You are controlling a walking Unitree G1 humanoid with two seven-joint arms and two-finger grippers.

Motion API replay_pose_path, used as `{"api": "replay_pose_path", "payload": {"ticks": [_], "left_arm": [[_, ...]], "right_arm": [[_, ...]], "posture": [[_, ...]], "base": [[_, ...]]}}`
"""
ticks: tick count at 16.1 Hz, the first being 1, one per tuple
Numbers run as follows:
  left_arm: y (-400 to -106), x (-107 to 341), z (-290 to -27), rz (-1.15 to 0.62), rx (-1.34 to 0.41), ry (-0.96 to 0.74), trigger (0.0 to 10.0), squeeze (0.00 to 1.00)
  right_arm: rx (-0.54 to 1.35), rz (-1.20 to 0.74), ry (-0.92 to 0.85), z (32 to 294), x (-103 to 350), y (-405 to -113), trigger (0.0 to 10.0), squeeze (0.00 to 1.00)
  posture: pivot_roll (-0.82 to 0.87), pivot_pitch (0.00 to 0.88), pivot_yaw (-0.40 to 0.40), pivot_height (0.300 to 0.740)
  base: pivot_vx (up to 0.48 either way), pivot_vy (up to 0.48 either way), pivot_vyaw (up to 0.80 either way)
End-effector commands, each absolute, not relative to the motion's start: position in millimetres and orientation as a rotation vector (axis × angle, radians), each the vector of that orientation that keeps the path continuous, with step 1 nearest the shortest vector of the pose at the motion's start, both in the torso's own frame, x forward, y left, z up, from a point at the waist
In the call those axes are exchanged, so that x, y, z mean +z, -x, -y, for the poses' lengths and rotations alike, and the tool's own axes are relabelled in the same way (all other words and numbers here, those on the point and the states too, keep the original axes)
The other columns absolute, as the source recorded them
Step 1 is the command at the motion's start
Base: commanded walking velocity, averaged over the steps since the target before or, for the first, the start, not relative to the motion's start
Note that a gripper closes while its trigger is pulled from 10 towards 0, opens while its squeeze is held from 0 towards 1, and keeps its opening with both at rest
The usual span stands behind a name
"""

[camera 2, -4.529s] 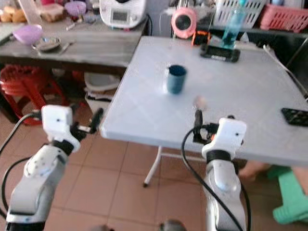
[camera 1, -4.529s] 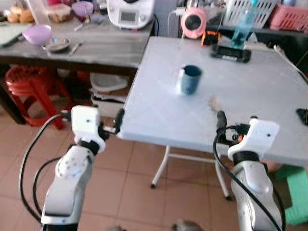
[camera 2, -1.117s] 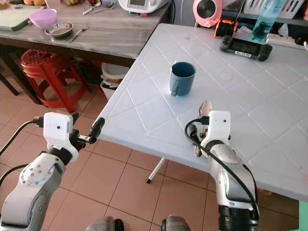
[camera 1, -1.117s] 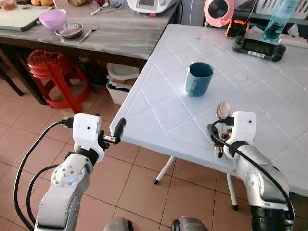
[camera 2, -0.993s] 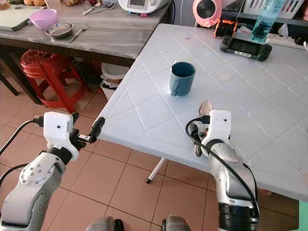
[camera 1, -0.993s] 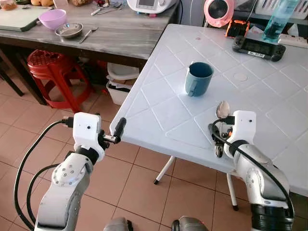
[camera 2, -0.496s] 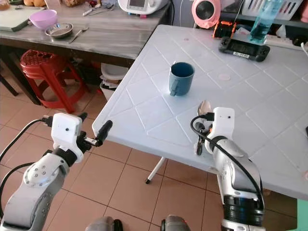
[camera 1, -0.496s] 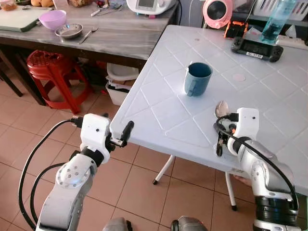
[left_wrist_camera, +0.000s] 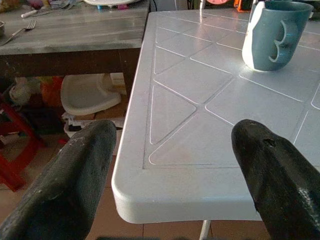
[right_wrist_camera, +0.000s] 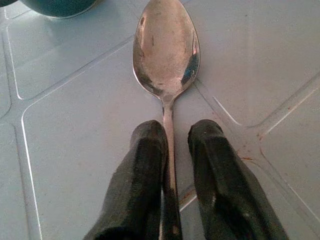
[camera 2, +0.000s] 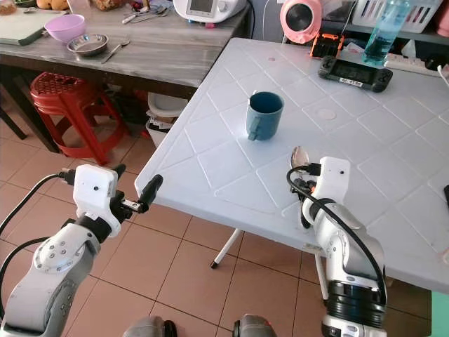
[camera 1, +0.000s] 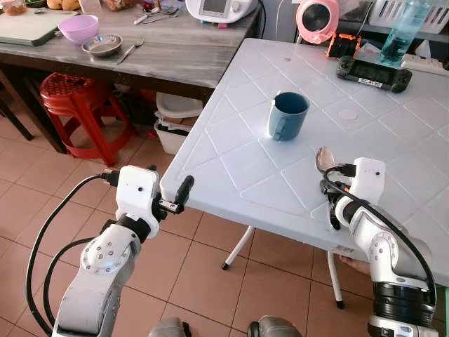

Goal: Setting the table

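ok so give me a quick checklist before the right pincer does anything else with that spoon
1. Silver metal spoon flat on the white plastic table: ok.
2. Right pincer fingers either side of the spoon handle, narrow gap: ok; whether they grip it: cannot tell.
3. Spoon apart from the teal ceramic mug: ok.
4. Mug upright, beyond the spoon bowl: ok.
5. Left pincer open at the table's corner, holding nothing: ok.
6. Table surface bare around the spoon: ok.
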State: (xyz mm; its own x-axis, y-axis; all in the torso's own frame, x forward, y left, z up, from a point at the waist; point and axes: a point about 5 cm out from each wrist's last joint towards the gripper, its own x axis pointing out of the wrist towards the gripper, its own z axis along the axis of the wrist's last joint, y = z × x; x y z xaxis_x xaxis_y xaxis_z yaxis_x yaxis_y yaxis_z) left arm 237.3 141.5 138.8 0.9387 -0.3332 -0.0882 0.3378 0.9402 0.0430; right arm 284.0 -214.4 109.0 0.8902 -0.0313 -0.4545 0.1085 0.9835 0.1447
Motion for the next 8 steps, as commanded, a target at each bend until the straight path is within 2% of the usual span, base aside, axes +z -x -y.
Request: {"api": "replay_pose_path", "payload": {"ticks": [1,5,8], "left_arm": [[-239.2,139.2,-143.6,-0.08,-0.329,-0.062,10.0,0.0],[-240.7,138.8,-142.4,-0.078,-0.326,-0.056,10.0,0.0],[-241.2,138.2,-143.2,-0.071,-0.3,-0.004,10.0,0.0]], "right_arm": [[-0.113,-0.609,-0.17,214.4,82.5,-272.0,0.0,0.0],[-0.171,-0.619,-0.199,217.6,80.2,-268.6,0.0,0.0],[-0.239,-0.547,-0.186,218.0,88.3,-266.1,0.0,0.0]], "posture": [[0.01,0.054,0.031,0.74],[0.0,0.049,0.028,0.74],[-0.01,0.033,0.024,0.74]], "base": [[0.0,0.0,0.0],[0.0,0.0,0.0],[0.0,0.0,0.0]]}}
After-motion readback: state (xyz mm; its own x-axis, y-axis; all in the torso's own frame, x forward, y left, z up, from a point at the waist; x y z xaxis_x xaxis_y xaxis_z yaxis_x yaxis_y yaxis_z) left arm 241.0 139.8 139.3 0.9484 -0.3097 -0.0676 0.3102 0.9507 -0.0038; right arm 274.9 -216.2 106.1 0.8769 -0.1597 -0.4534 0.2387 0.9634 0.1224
